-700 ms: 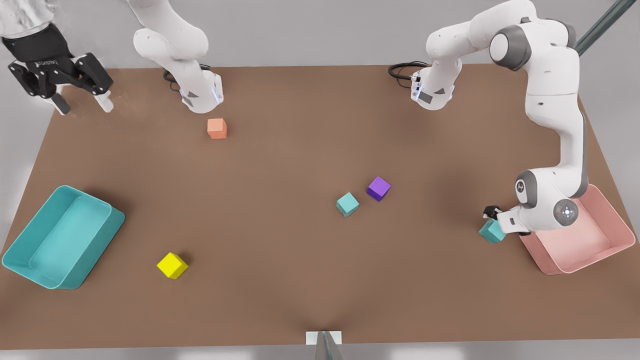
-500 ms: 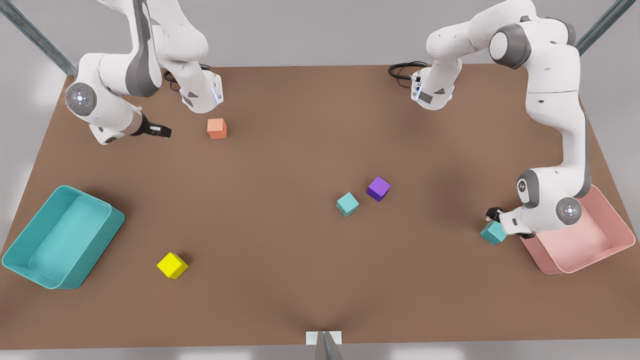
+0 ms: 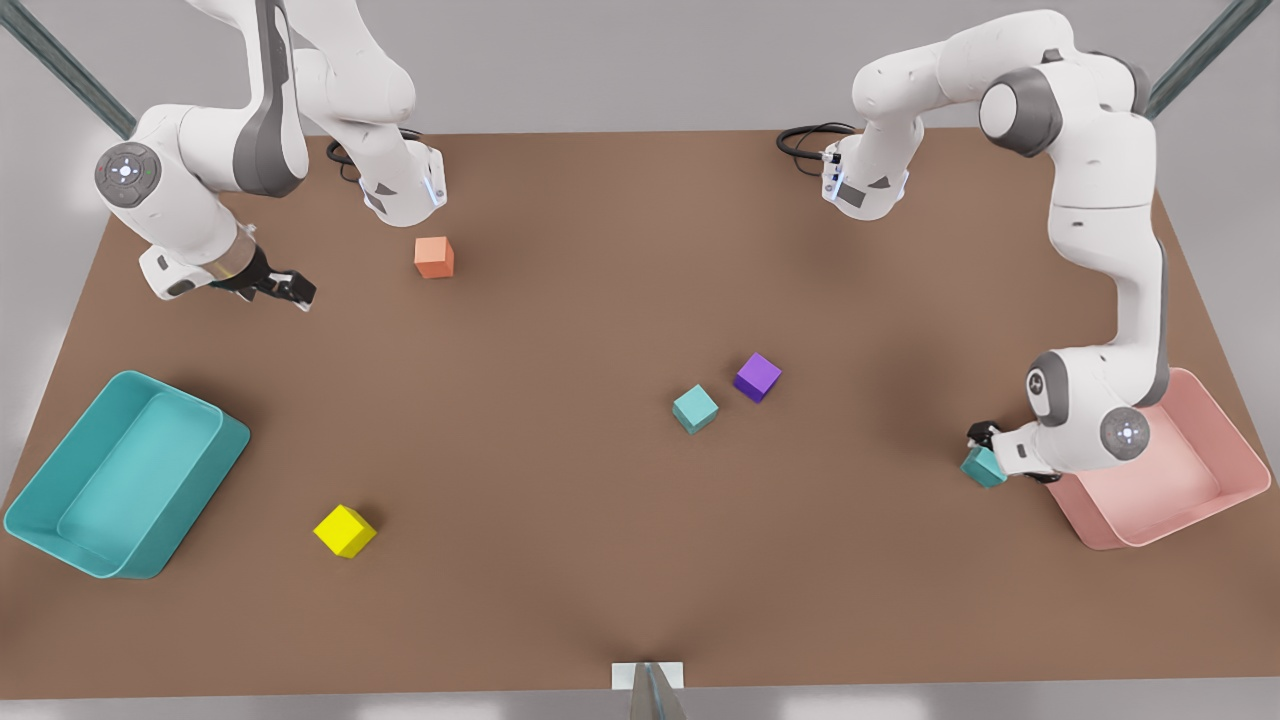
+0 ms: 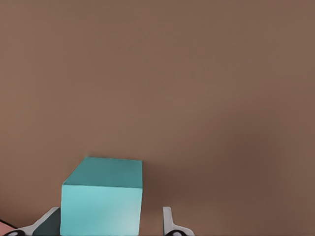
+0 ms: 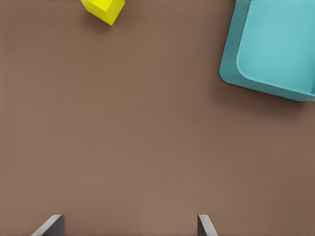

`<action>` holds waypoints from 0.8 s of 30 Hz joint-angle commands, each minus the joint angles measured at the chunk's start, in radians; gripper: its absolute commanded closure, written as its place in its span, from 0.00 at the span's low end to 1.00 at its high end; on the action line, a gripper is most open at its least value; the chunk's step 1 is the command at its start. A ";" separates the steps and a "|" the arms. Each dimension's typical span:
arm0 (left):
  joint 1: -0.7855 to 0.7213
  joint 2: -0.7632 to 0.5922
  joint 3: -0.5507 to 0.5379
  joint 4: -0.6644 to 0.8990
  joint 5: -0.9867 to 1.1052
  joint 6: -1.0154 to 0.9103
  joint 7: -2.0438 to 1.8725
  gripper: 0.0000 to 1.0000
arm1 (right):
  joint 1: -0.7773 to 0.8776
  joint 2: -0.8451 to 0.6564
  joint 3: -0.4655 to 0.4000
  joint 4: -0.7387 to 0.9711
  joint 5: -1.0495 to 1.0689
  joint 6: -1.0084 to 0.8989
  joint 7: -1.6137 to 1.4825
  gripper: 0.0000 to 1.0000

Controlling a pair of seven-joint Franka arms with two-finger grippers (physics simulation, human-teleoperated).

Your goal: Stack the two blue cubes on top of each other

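Bracketing one blue cube (image 4: 102,199), left pincer (image 3: 985,452) gapes; right pincer (image 3: 285,290) spread.

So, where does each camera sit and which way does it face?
Front view: high up, looking down on the brown table; both white arms show.
Left wrist view: on the left arm, facing down at a small teal cube inside the open left gripper.
Right wrist view: facing down past the open right gripper.
Shared: front and right wrist views both show the yellow cube and teal bin.
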 commanded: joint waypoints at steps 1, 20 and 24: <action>0.000 0.013 0.000 0.000 0.002 0.045 0.013 0.00 | 0.000 0.000 0.000 0.000 0.000 0.017 -0.044 0.00; -0.210 -0.039 -0.038 0.175 -0.001 -0.243 -0.460 0.28 | 0.000 0.003 0.001 0.000 0.000 0.017 -0.044 0.00; -0.271 -0.058 -0.169 0.223 0.003 -0.340 -0.790 0.28 | 0.000 0.003 0.001 0.000 0.000 0.015 -0.044 0.00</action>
